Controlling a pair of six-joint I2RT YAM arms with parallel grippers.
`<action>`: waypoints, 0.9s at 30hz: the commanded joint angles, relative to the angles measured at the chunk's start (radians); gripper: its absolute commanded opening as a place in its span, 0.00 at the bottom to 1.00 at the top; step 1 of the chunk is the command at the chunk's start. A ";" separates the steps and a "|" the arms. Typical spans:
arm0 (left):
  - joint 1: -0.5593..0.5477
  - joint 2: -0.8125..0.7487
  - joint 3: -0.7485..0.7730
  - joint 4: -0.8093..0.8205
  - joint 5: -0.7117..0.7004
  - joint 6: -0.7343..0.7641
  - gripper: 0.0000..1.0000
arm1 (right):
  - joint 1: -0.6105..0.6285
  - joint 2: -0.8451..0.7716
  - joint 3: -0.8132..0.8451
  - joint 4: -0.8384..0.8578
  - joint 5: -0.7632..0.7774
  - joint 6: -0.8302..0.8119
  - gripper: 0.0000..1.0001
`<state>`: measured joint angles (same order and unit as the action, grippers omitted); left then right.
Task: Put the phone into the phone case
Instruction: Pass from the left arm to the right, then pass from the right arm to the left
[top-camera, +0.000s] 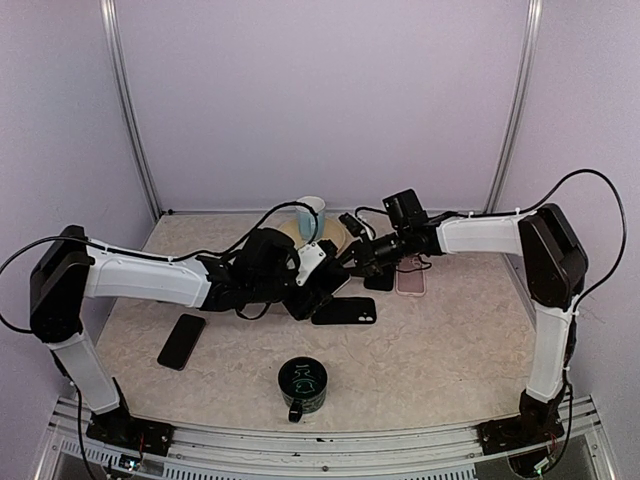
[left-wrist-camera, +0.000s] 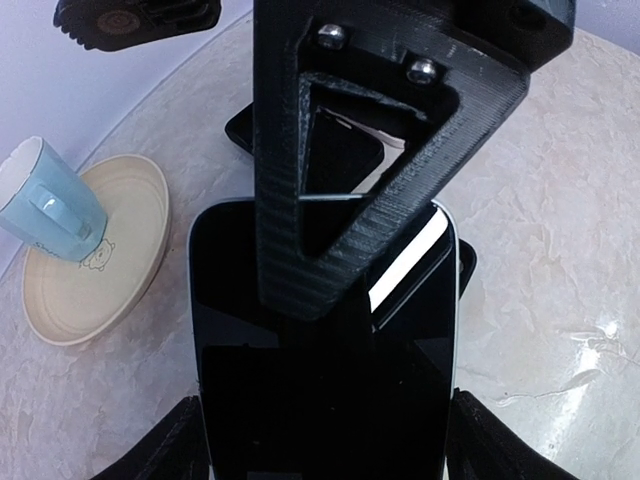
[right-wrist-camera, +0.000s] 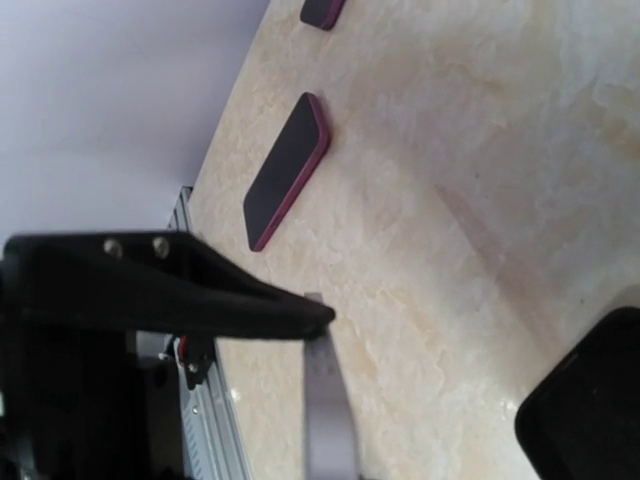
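A black-screened phone with a pale rim sits across my left gripper. One finger is at each long side, and the gripper is opening. In the top view the phone is mostly hidden by my grippers. My right gripper is shut on the phone's far end. One of its fingers lies over the screen. In the right wrist view its fingertip pinches a thin grey edge. The black phone case lies flat on the table just below; its corners show under the phone.
A blue cup stands on a beige plate behind the grippers. A dark green mug is near the front. A dark phone lies at the left. A pink case and a small black item lie at the right.
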<state>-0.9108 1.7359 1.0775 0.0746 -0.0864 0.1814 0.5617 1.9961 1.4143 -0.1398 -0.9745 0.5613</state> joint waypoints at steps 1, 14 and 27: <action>0.010 -0.083 -0.013 0.099 -0.028 -0.043 0.86 | -0.034 -0.069 -0.075 0.070 -0.002 0.048 0.00; 0.164 -0.185 -0.072 0.204 0.215 -0.345 0.99 | -0.106 -0.244 -0.244 0.264 0.094 0.085 0.00; 0.274 -0.082 0.013 0.279 0.519 -0.660 0.99 | -0.160 -0.432 -0.502 0.723 0.160 0.226 0.00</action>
<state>-0.6460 1.6054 1.0294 0.3286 0.3168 -0.3645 0.4065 1.6295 0.9562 0.3569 -0.8207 0.7437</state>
